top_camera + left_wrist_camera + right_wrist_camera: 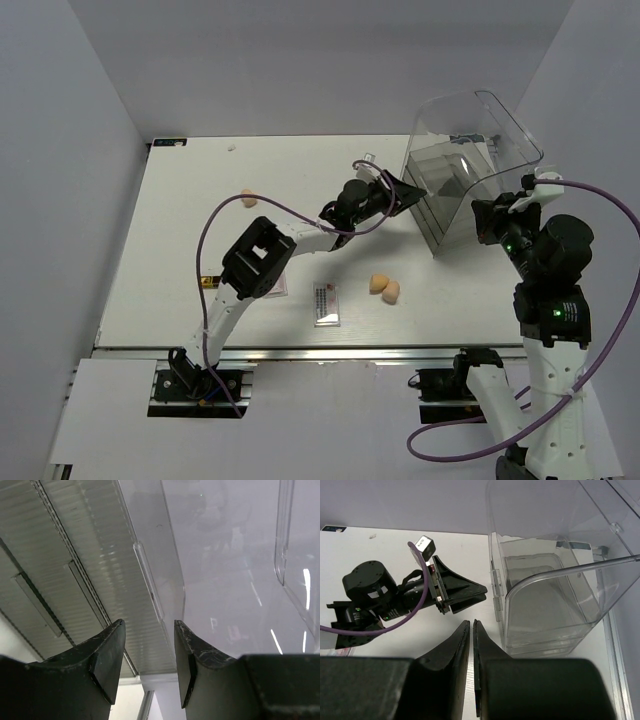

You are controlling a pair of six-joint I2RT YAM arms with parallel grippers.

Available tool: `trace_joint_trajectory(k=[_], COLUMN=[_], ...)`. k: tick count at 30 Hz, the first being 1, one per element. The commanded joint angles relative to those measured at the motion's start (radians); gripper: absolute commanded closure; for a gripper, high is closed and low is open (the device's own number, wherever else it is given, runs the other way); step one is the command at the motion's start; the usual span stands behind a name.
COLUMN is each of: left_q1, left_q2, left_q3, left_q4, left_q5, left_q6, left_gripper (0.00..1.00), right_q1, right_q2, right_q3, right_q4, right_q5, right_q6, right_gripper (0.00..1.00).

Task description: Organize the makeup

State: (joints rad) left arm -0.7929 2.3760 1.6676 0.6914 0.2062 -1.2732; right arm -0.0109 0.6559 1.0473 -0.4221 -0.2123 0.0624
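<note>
Two peach sponges (pixel 384 288) lie together on the white table, and a third sponge (pixel 248 198) sits far left. A flat clear-cased palette (pixel 327 303) lies near the front. My left gripper (pixel 408 193) (pixel 149 630) (pixel 482 591) is open and empty, its tips just short of the left wall of the clear plastic box (pixel 450 190) (pixel 545 600). That box wall edge (pixel 172 580) shows straight ahead between the jaws. My right gripper (pixel 484 218) (pixel 471 624) hovers at the box's right side, shut with only a hairline gap and nothing in it. A gold lipstick tube shows just left of my left forearm.
The box's curved clear lid (pixel 490 125) (pixel 600 535) stands raised open above it. A purple cable (pixel 300 215) loops along the left arm. A second flat item (pixel 281 286) lies partly under the left arm's elbow.
</note>
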Motion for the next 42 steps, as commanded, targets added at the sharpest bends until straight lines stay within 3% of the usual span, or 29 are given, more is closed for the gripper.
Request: trace_joint_trajectory(k=[1, 10, 25, 30, 42], left_q1=[-0.005, -0.005, -0.005, -0.005, 0.001], left_q2=[0.015, 0.100, 0.149, 0.155, 0.152], left_q3=[0.073, 0.210, 0.239, 0.253, 0.259], left_q4=[0.023, -0.016, 0.043, 0.049, 0.097], left_q5=[-0.033, -0.031, -0.059, -0.059, -0.050], left_q6=[-0.023, -0.035, -0.113, -0.124, -0.124], left_gripper=[0.47, 0.48, 0.68, 0.71, 0.96], right_q1=[-0.006, -0.006, -0.008, -0.008, -0.008], right_q2=[-0.012, -0.029, -0.042, -0.047, -0.052], right_q3=[-0.009, -0.020, -0.032, -0.041, -0.043], right_q4=[0.017, 0.016, 0.026, 0.029, 0.031], right_q5=[-0.009, -0.006, -0.007, -0.012, -0.027], right_q6=[-0.004, 0.004, 0.011, 0.011, -0.007], right_gripper=[0.88, 0.88, 0.88, 0.89, 0.89])
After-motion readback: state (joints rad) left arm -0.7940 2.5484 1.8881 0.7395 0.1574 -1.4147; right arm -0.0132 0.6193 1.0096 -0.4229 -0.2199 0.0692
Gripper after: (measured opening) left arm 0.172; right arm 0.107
